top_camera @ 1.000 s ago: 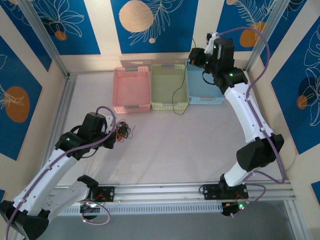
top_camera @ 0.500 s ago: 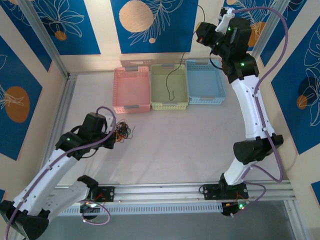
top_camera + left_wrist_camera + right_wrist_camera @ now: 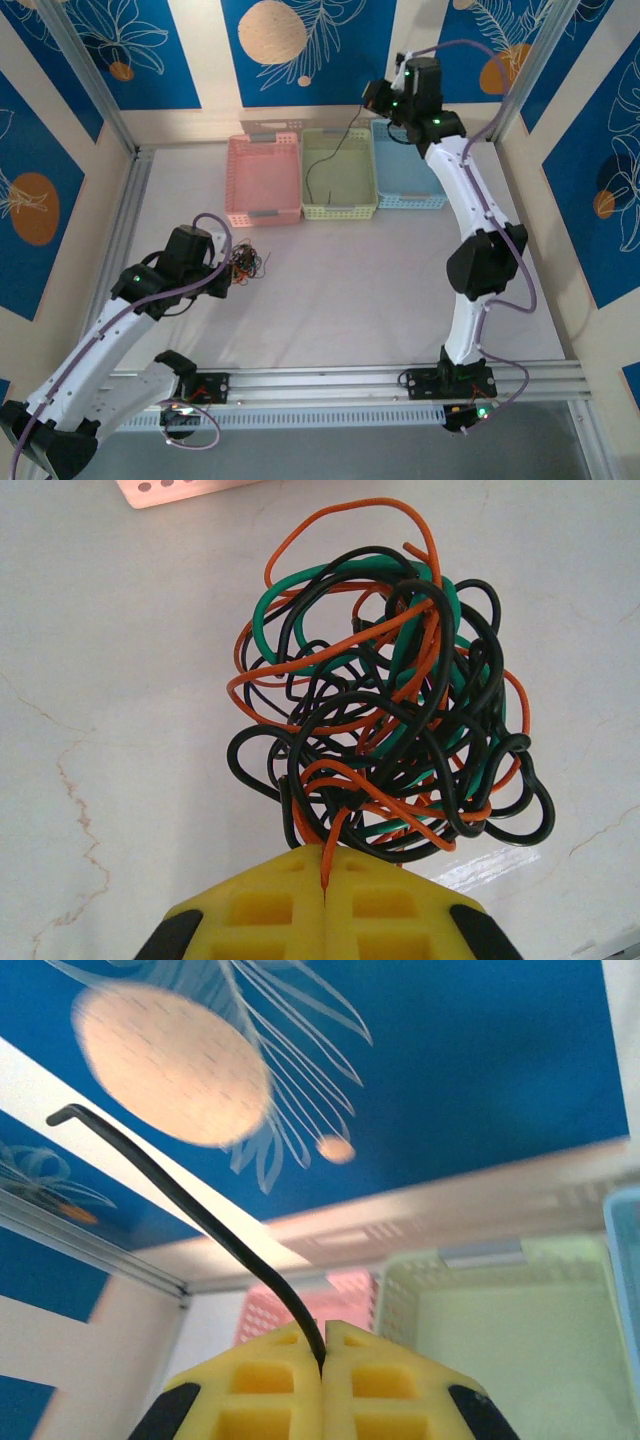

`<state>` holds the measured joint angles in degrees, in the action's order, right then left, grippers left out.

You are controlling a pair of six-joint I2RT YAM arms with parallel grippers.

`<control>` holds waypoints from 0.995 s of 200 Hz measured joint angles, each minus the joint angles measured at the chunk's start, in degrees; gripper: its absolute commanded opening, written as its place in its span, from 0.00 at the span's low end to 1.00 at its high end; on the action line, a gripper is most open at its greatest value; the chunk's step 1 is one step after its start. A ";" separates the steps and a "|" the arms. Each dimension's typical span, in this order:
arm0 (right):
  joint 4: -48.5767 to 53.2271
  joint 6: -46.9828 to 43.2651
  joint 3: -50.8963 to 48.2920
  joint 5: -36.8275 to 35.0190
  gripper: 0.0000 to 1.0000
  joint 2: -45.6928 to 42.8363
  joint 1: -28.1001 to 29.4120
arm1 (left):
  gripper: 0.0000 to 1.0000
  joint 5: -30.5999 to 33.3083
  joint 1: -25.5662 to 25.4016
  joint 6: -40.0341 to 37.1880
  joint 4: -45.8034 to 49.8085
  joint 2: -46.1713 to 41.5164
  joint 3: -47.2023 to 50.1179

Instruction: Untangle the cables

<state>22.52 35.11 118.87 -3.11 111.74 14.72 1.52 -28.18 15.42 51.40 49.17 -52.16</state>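
My left fingers [image 3: 262, 910] are pressed together, with an orange strand pinched in the seam between them. That strand runs into the clump of cables [image 3: 385, 700], a tight knot of black, orange and green wires hanging from my fingertips above the white counter [image 3: 120, 680]. From above, the clump hangs over the left half of the counter, just in front of the pink basket. The pink basket [image 3: 265, 215] is the nearest of the three, and a corner of it shows at the top edge of my left wrist view.

My right fingers [image 3: 262, 1392] are closed too, clamped on one black cable [image 3: 190, 1209]. One end of it pokes up and away from the fingers in front of the blue wall panel, bent over at its tip. In the top view my right arm is raised at the back of the counter, about over the line where the green basket [image 3: 340, 211] meets the blue basket [image 3: 412, 200]. The rest of the black cable hangs from the fingers in a loose curve. Its lower end falls within the outline of the green basket, toward its left side. I cannot tell whether that end touches the basket floor or dangles above it.

The three baskets stand side by side along the back wall: pink on the left, green in the middle, blue on the right.
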 measured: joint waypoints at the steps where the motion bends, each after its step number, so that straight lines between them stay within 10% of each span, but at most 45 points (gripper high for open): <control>1: 0.00 0.00 -0.11 0.02 0.00 0.11 0.02 | 0.00 0.02 0.00 0.00 0.00 0.00 0.00; 103: 3.67 0.48 -7.30 -0.26 0.00 14.71 4.39 | 0.00 -0.02 0.00 0.00 -0.02 -0.37 0.07; 199: 12.63 -0.66 0.26 -1.49 0.43 20.44 2.69 | 0.00 -0.07 0.00 0.00 -0.04 -0.35 0.07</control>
<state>35.16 34.46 119.13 -4.60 132.18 17.41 1.45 -28.18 15.42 51.35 48.82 -52.10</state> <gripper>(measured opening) 0.419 0.067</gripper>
